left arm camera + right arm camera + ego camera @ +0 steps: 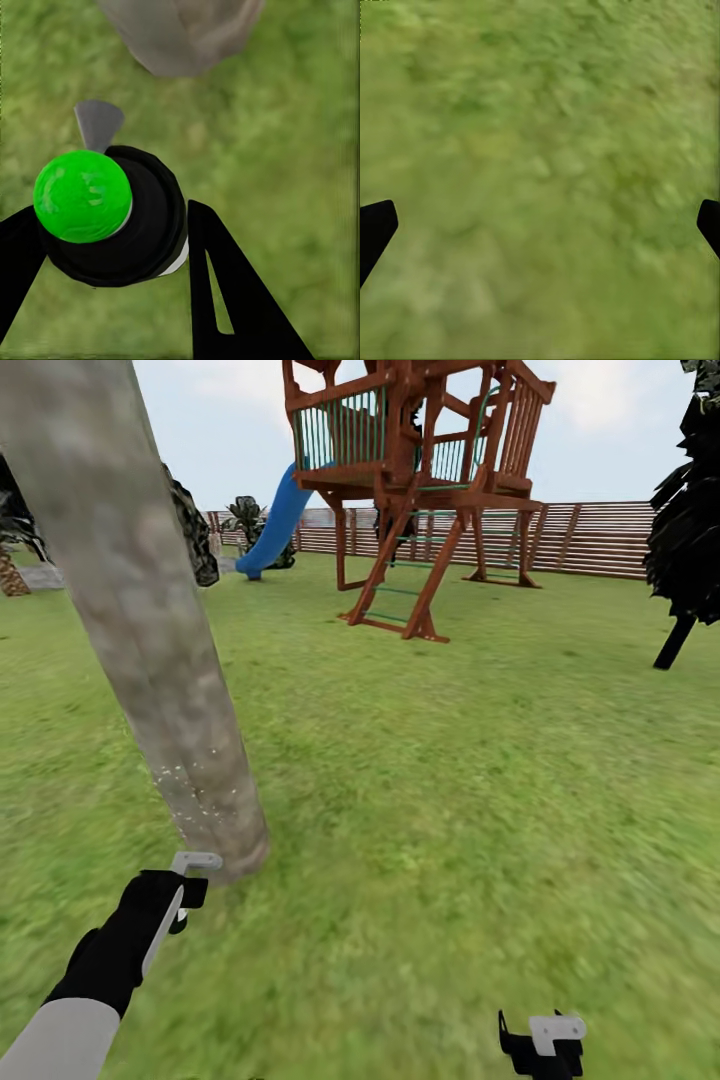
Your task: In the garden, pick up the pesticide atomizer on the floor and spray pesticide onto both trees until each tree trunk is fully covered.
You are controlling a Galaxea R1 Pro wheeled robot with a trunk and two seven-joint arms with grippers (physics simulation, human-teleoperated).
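One atomizer [112, 217], no legible label, pinched by left gripper [112, 247] beside trunk [150, 660]; right gripper [540, 225] spread.

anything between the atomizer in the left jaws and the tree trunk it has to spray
Nothing visible. The atomizer sits in the left gripper close to the tree trunk, with only grass beneath; white pesticide specks already dot the bark.

The tree trunk [150, 630] is rendered as smooth, matt, mottled grey-brown bark, dusted low down with fine white specks of pesticide [195, 800]. The atomizer [112, 214] is seen as black plastic with a glossy green cap [81, 195]. The left end effector [112, 262] is finished in matt black. The play tower [420, 470] is shown in reddish-brown wood, its slide [272, 525] in smooth blue plastic.
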